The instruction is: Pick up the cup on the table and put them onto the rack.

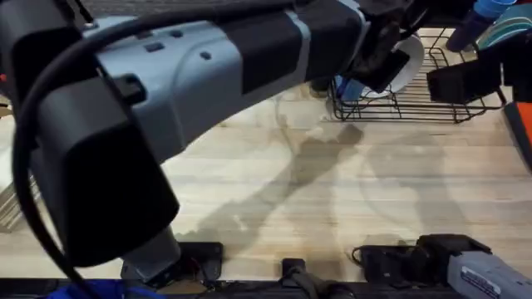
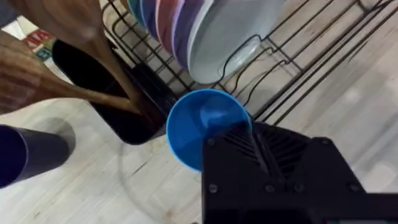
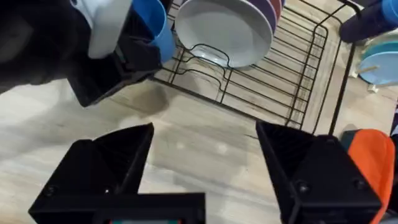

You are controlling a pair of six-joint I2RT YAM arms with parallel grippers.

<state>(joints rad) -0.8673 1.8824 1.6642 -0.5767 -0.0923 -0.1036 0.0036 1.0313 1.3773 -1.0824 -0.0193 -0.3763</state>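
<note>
Table: your open room is the bare wooden table between the arm bases and the rack; nothing lies on that middle stretch.
Rack: the black wire rack sits at the far right of the table. You see plates standing upright in its slots, a white one nearest the front.
Rack edge: in the right wrist view the front wire rim runs just beyond your right gripper, with bare wood between them.
Left arm: it reaches from the lower left across the middle, large and close under the overhead camera, and ends at the rack's near left corner.
Left gripper: your left gripper has its black fingers closed on the rim of the light blue cup, one finger over the lip. The gap is almost nothing.
Light blue cup: it hangs at the rack's left front corner, mouth towards the wrist camera, just beside the wires and below the plates.
Navy cup: the navy cup is left of the rack, apart from the light blue one; whether it stands or lies you cannot tell.
Wooden utensils: wooden utensils lean into a black holder next to the rack.
Right gripper: your right gripper hangs over bare wood, fingers wide apart, holding and touching nothing.
</note>
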